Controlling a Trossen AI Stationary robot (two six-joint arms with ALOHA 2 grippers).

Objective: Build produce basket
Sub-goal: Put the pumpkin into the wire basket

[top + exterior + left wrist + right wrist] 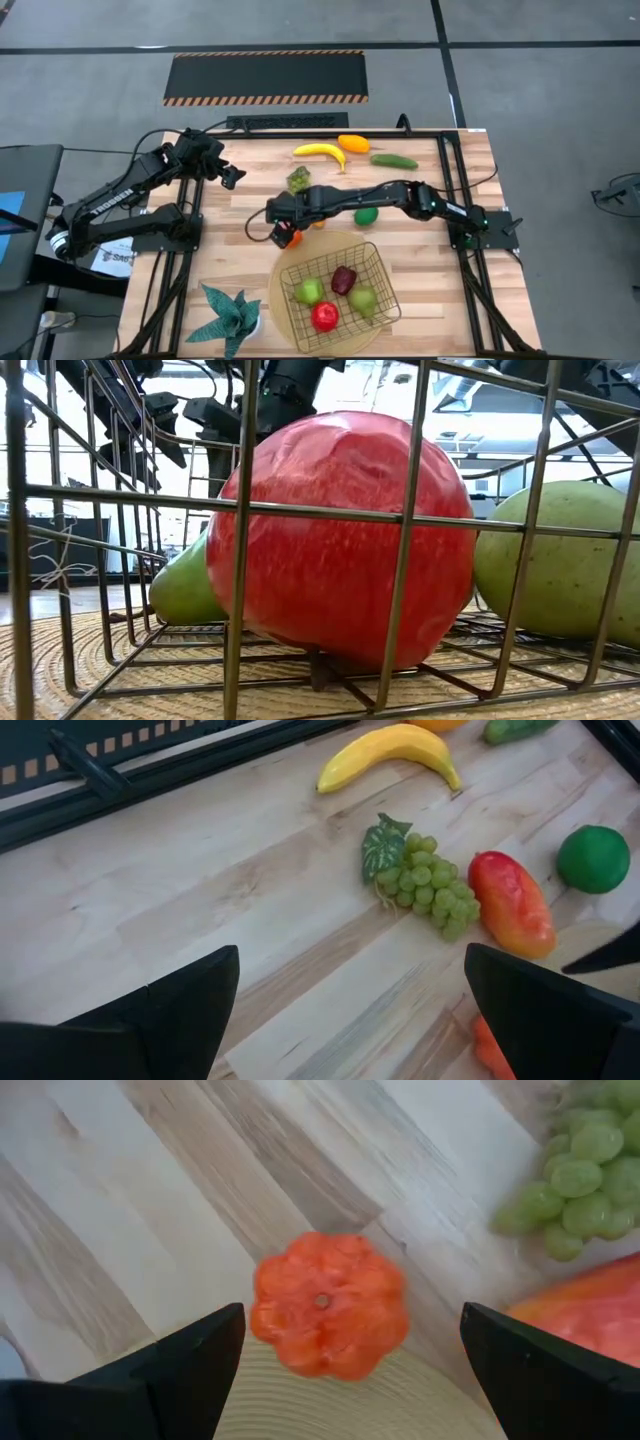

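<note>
A: Starting nearest the front edge: the basket (334, 292) is sitting on the round mat (283, 318), already carrying a green apple (309, 291), a red apple (324, 316), a dark red fruit (343, 279) and a pear (362, 299).

B: And just behind its rim, the right gripper (340, 1350) is hovering with its jaws standing wide apart, nothing between them.

A: The wrist view is showing the key thing: the ribbed orange tomato (329, 1303) is lying directly below, centred between the two fingers (180, 1365), partly on the mat's edge.

B: It's round, so there's no long axis to line up with. A straight descent looks like all that is needed, I'd judge.

A: Moving back: the grapes (299, 179) and the red-orange mango (511, 902) are lying just beyond the tomato, with the lime (366, 215) beside the right arm.

B: The left gripper (231, 177) is waiting at the desk's (420, 255) left side, jaws also spread and empty. It is clearly farther from the tomato than the right one.

A: Farthest back: the banana (320, 152), an orange-yellow fruit (353, 143) and the cucumber (393, 160) are lined along the far edge.

B: One worry: the mango is sitting close, so a finger may brush it going down.
</note>
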